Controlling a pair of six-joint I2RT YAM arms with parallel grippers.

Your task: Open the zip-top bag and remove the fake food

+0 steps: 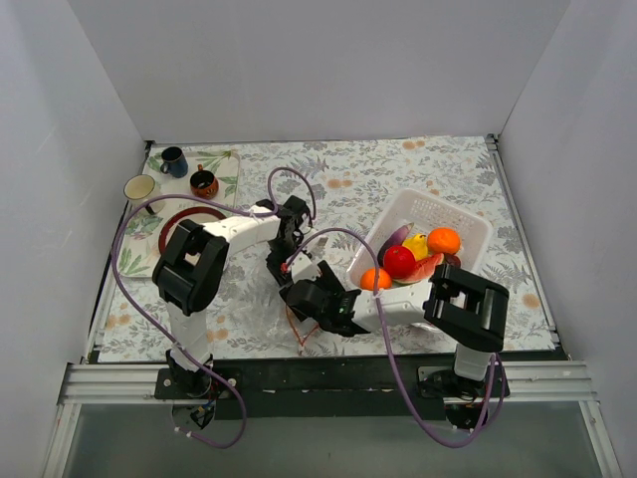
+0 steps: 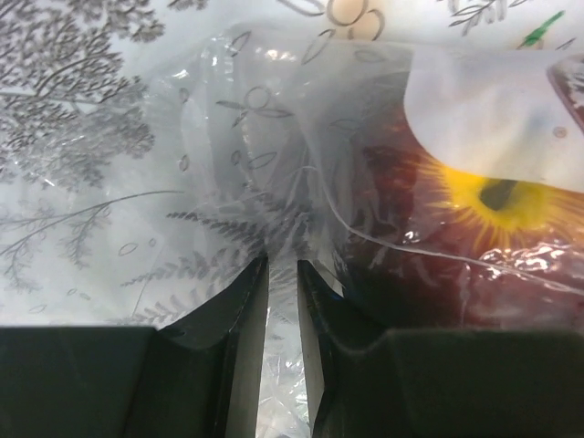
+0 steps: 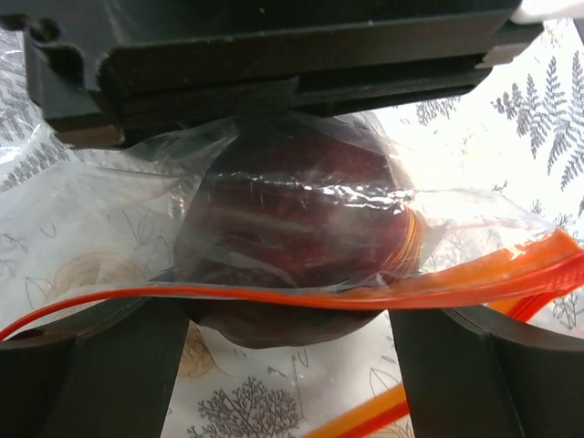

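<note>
The clear zip-top bag (image 3: 100, 228) lies between my two grippers, its orange-red zip strip (image 3: 301, 297) stretched across my right fingers; in the top view only a bit of it (image 1: 299, 327) shows. A dark plum (image 3: 292, 237) with a yellow centre (image 2: 497, 196) sits in the bag. My left gripper (image 2: 283, 265) is slightly open over the bag plastic beside the plum. My right gripper (image 3: 290, 315) has its fingers inside the bag mouth, spread wide on both sides of the plum. In the top view both grippers (image 1: 284, 261) (image 1: 301, 291) meet at mid table.
A white mesh basket (image 1: 438, 204) on the right holds an orange (image 1: 444, 240), a lemon (image 1: 416, 244), a red fruit (image 1: 399, 261), an eggplant (image 1: 393, 239) and other pieces. Three small mugs (image 1: 174, 161) and a red-rimmed plate (image 1: 184, 224) stand at the back left.
</note>
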